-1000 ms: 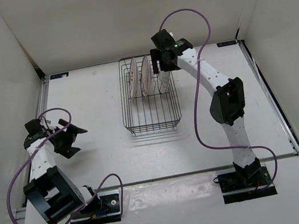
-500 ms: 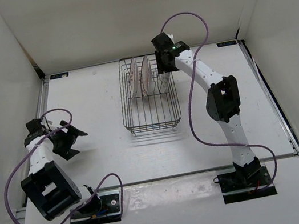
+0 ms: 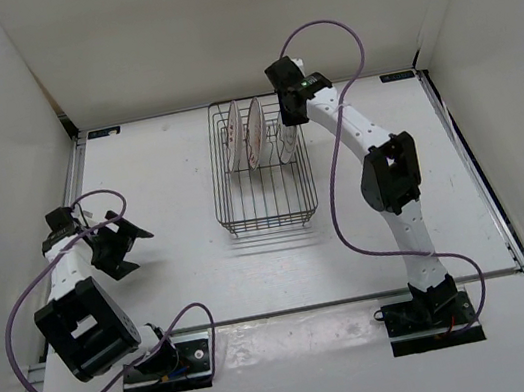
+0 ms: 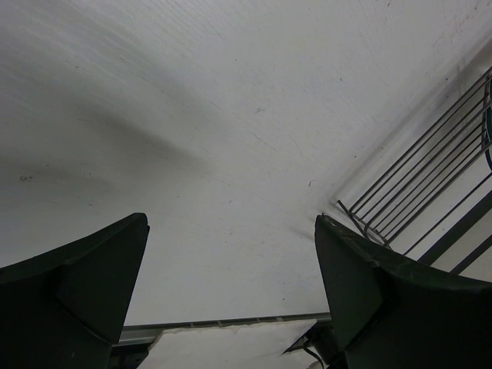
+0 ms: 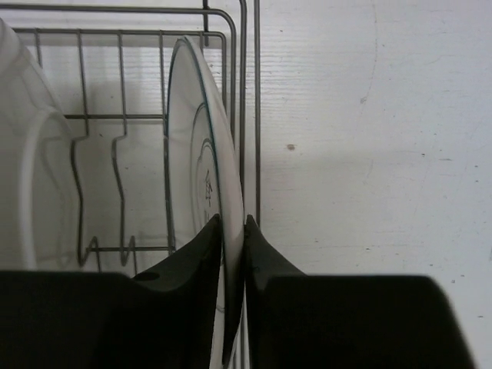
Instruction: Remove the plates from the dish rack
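Top external: dish rack (image 3: 269,223) sits on the table (image 3: 184,271), centre toward the far side. Three plates stand on edge in its far half: two patterned plates (image 3: 235,138) on the left, and the grey-ringed plate (image 3: 285,139) rightmost, beside the rack's right wall. The right gripper (image 3: 286,115) is down over that plate's top edge.

Right wrist: the right gripper (image 5: 233,223) pinches the rim of the grey-ringed plate (image 5: 196,154), one finger on each face. The plate is upright in its slot, just inside the rack wire (image 5: 242,77).

Left wrist: the left gripper (image 4: 231,231) is spread wide and holds nothing, above bare table, well apart from the rack's left side.
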Tool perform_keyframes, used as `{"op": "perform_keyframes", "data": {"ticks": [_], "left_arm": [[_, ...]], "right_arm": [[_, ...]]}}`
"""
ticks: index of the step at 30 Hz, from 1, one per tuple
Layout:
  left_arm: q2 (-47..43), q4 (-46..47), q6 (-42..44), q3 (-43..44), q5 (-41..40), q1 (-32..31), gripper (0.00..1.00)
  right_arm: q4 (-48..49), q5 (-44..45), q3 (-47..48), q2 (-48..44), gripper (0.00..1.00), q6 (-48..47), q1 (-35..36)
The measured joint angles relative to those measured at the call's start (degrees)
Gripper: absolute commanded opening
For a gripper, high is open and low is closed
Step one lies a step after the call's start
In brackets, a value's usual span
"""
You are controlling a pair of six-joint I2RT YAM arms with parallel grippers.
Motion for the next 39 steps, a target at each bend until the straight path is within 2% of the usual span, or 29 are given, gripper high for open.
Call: {"op": "perform_keyframes", "data": {"ticks": [3,6,21,31,35,37,39], "left_arm": [[0.00,0.00,-0.04,0.00,-0.07,0.00,1.00],[-0.02,0.00,-0.22,0.00,-0.07,0.00,1.00],[-1.11,0.02,-1.20,-0.72,-0.07,0.00,1.00],[-1.97,0.31,-1.77,-2.67,-0.04,0.00,1.00],[-1.97,1.01,-2.40,-2.97,0.02,0.00,1.00],[-1.97,1.60,-2.91,-3.48,0.20,0.00,1.00],[-1.97,2.23,-3.50,-4.00,0.44,0.00,1.00]], "right_arm": [[1.07,-0.50,0.02,-0.15,0.05,0.17,0.17],[1.18,-0.42,0.02,-0.22,0.00,-0.09,0.28],[1.55,1.29,0.02,-2.73,0.00,-1.36,0.48],[1.51,9.09,-0.37,-15.08,0.00,-2.80,-0.50],[-0.04,4.48,-7.02,-25.88,0.00,2.58,-7.69],[-1.33,-1.18,-10.69,-30.67,0.00,6.16,-14.84],[-1.22,-7.54,-16.65,-35.12,0.00,8.85,-24.85]]}}
